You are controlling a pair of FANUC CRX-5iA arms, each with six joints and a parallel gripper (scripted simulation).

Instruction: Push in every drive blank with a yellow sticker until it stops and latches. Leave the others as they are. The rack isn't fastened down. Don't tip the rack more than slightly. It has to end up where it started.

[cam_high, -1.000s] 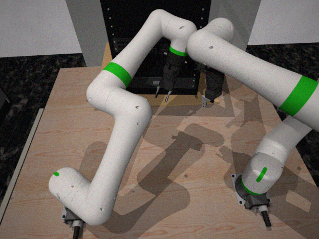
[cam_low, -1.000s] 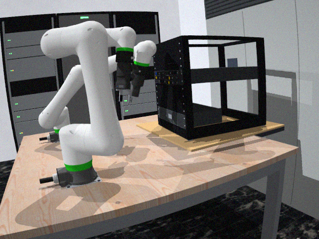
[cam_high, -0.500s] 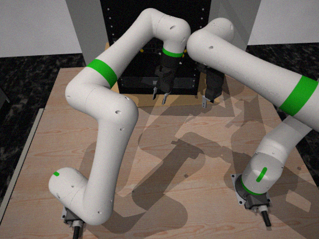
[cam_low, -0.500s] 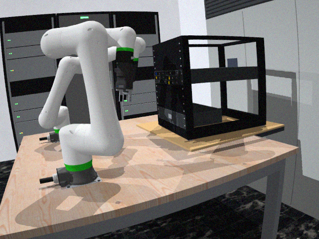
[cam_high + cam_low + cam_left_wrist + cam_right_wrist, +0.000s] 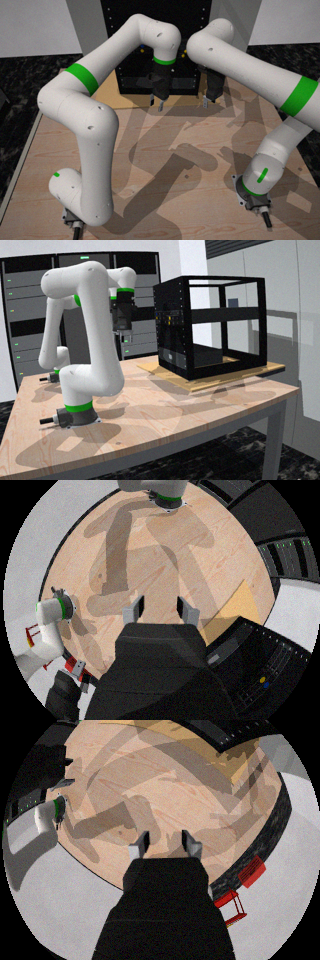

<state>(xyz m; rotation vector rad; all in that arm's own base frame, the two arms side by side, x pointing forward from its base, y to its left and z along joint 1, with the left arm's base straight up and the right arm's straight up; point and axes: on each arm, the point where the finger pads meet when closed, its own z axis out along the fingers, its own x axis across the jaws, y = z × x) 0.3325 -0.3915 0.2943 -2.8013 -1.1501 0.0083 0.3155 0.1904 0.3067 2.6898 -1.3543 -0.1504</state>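
The black rack [image 5: 178,91] [image 5: 261,343] stands upright on a yellowish board. Its dark drive row shows round yellow stickers [image 5: 142,50] [image 5: 169,322] [image 5: 262,680] and a blue sticker [image 5: 142,45] [image 5: 156,313] [image 5: 266,685]. In the top view one yellow sticker sits below the blue one, and two more lie farther right. How far each blank sticks out cannot be told. My left gripper [image 5: 156,104] [image 5: 160,602] is open and empty, pointing down in front of the rack, below the drive row. My right gripper [image 5: 209,101] [image 5: 165,836] is open and empty, pointing down near the rack's front right corner.
The board [image 5: 108,101] [image 5: 206,386] [image 5: 231,616] lies on the wooden table [image 5: 144,214] [image 5: 144,436]. The left arm's wrist partly covers the drive row in the top view, and the right arm passes close beside it. Other equipment racks [image 5: 31,304] stand beyond the table.
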